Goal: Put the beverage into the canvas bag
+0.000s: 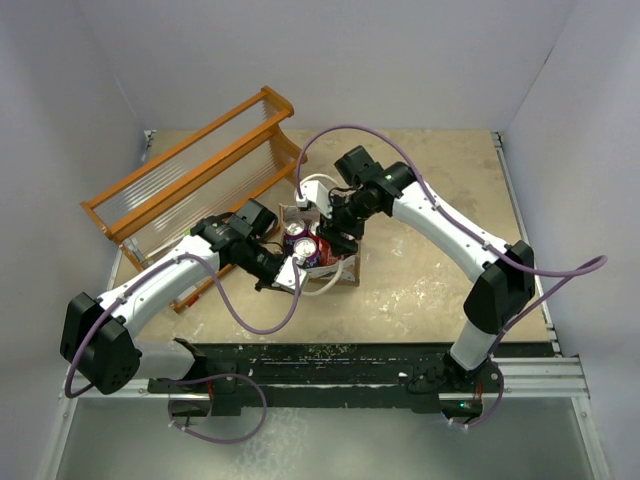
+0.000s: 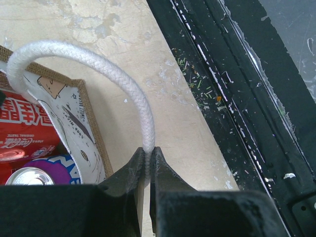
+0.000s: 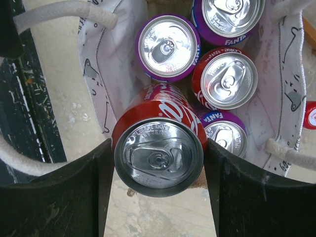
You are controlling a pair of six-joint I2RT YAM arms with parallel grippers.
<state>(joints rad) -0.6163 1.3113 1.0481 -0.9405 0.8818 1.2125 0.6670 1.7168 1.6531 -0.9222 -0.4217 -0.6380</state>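
One red, silver-topped can (image 3: 158,158) in right hand (image 3: 158,146) grip; rope handle (image 2: 98,61) in left hand (image 2: 147,163).

The canvas bag (image 3: 113,59) holds four cans (image 3: 168,47) standing upright. A fifth can (image 3: 158,153) sits in the bag's mouth, between the right gripper (image 3: 158,148) fingers. The left gripper (image 2: 148,163) clamps one rope handle (image 2: 98,64) at the bag's near-left side. A rack (image 1: 190,190) stands behind and left of the bag.

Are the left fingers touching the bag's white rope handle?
Touching: the left wrist view shows both fingers pinched onto the rope handle, no gap visible.
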